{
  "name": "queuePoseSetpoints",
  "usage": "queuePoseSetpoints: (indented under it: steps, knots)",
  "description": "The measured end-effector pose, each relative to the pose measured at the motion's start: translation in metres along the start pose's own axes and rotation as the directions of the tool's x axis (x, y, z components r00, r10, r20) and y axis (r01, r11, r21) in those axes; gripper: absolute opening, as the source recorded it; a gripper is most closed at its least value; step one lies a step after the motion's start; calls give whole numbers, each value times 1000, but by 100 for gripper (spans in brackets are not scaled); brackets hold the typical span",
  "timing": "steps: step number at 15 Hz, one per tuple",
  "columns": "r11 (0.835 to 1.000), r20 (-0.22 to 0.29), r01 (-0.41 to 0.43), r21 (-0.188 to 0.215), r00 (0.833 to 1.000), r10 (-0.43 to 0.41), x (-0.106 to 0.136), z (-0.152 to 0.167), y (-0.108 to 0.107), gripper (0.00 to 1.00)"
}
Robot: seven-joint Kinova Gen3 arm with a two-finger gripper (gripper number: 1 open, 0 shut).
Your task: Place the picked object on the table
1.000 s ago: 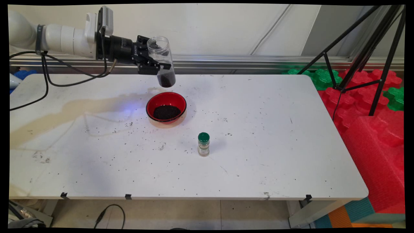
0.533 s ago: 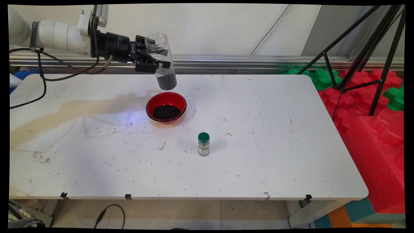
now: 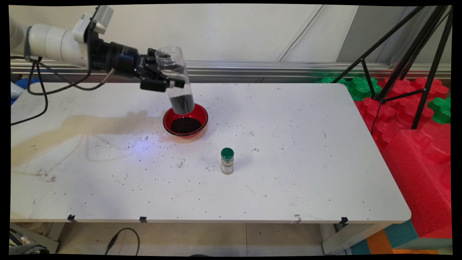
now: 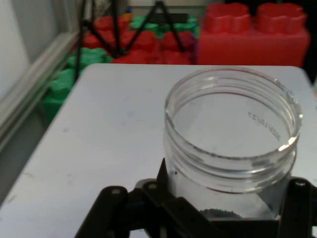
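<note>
your end effector (image 3: 169, 77) was clamped across the middle of a clear plastic jar (image 3: 177, 79), holding it nearly upright with its open mouth up and tilted slightly, its base hanging just over the far rim of the red bowl (image 3: 185, 119). you could judge the jar light and stiff but smooth-walled, so likely slippery; the dark granules (image 3: 182, 104) settled at its bottom put the weight low, and a mid-body grip like the one you had looked the sound place to hold it. in the hand view the threaded rim of the jar (image 4: 233, 129) showed no lid. the bowl held a heap of the same dark grains. nearer the front stood a small green-capped spice bottle (image 3: 227, 161), well apart. the white tabletop (image 3: 288, 162) was stained and sprinkled with stray grains, with red and green foam blocks (image 3: 415, 119) and a black tripod (image 3: 408, 61) to the right.
</note>
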Motion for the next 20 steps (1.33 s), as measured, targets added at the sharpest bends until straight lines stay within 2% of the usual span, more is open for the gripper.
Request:
queuePoseSetpoints:
  steps: [6,10,14,20]
  knots:
    - [992,3,-8,-125,1000,9,-8,-11,28,0]
    - [984,19,-22,-179,999,26,-19,-14,40,0]
    - [978,42,-40,-207,998,50,-33,-13,48,0]
    - [973,68,-57,-225,995,75,-51,-4,54,0]
